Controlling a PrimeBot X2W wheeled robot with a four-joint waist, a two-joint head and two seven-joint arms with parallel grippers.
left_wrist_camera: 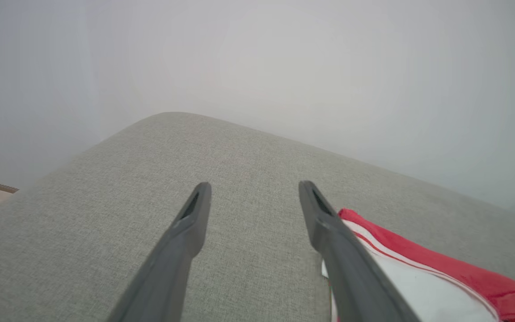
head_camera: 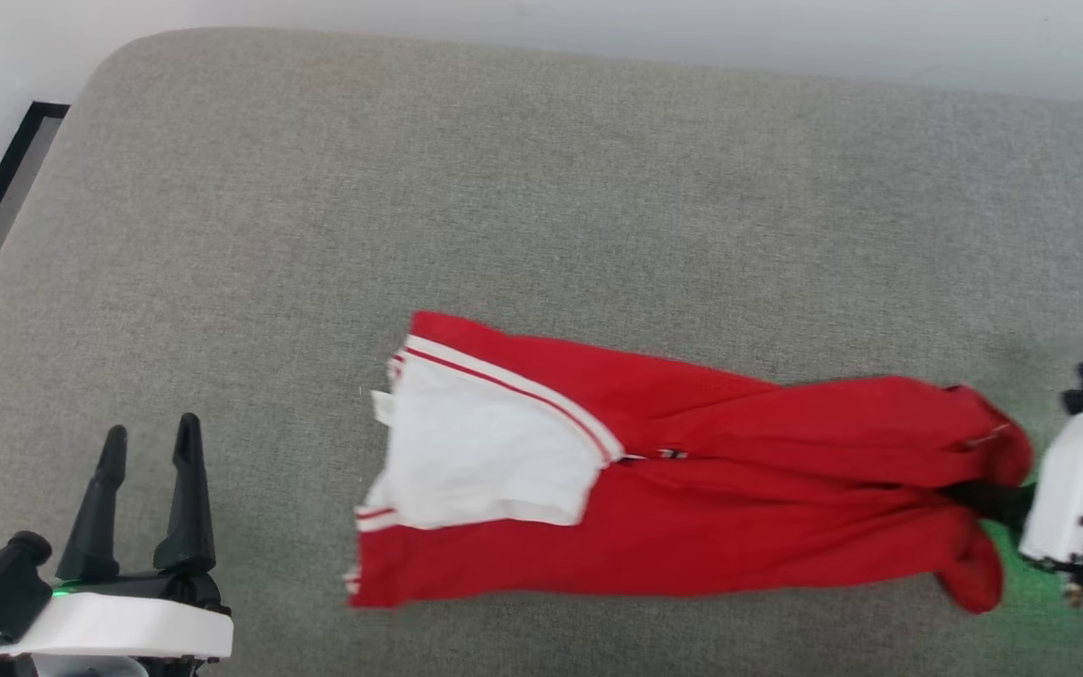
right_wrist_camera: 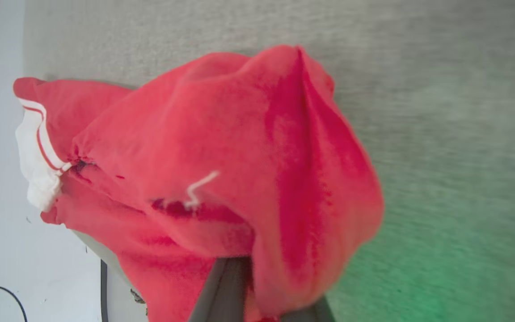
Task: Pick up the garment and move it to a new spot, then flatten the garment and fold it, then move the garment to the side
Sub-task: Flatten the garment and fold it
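The right gripper (head_camera: 981, 496) is clamped on the bunched red end of the garment (head_camera: 748, 498) by the grey cushion's (head_camera: 523, 188) right edge; red folds drape over its fingers (right_wrist_camera: 221, 286); the garment stretches from there to the cushion's middle, close to the near edge, white sleeve (head_camera: 476, 461) at its left end; the left gripper (head_camera: 151, 428) hangs spread and empty over the near left corner.

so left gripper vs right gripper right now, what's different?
Left gripper is open with nothing between its fingers; right gripper is closed on the garment at its red end. Left gripper sits clear of the white-sleeve end; right gripper's fingers are buried in fabric. Both sit over the grey cushion.
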